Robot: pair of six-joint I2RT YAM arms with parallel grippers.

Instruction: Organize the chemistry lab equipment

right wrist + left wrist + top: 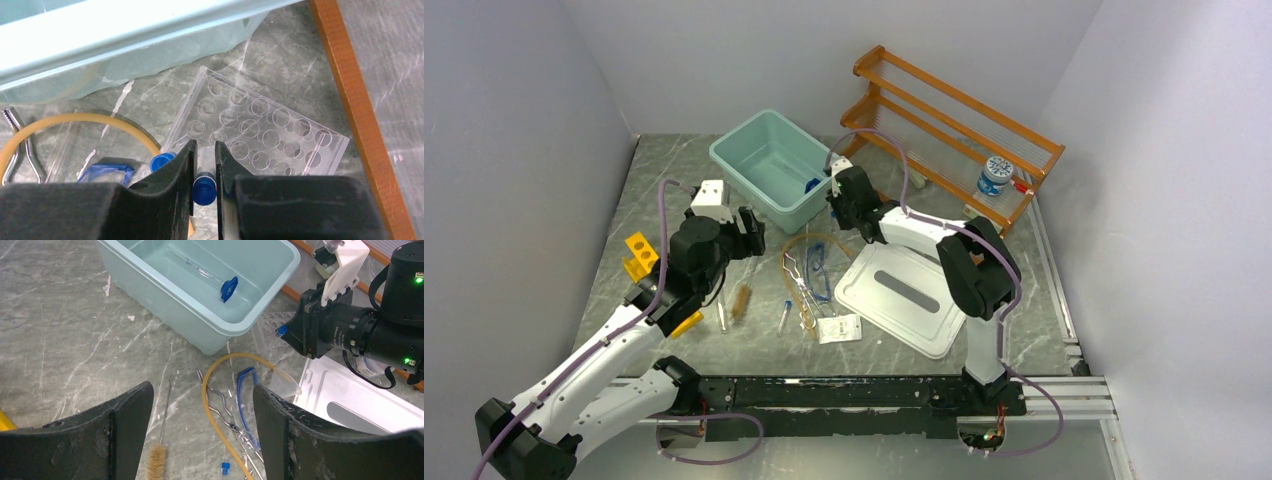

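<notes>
While the left tool (200, 402) gapes empty, the right tool (204, 150) pinches a clear, blue-capped vial (204, 189)

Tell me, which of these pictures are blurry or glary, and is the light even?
Top external view: soft, even light, faint shadows, all sharp. Left wrist view: bin and table crisp, the left fingers soft up close. Right wrist view: the right fingers blur at the bottom, the blue-capped vial between them is fairly clear, the clear well plate is hard to read, being see-through.
</notes>
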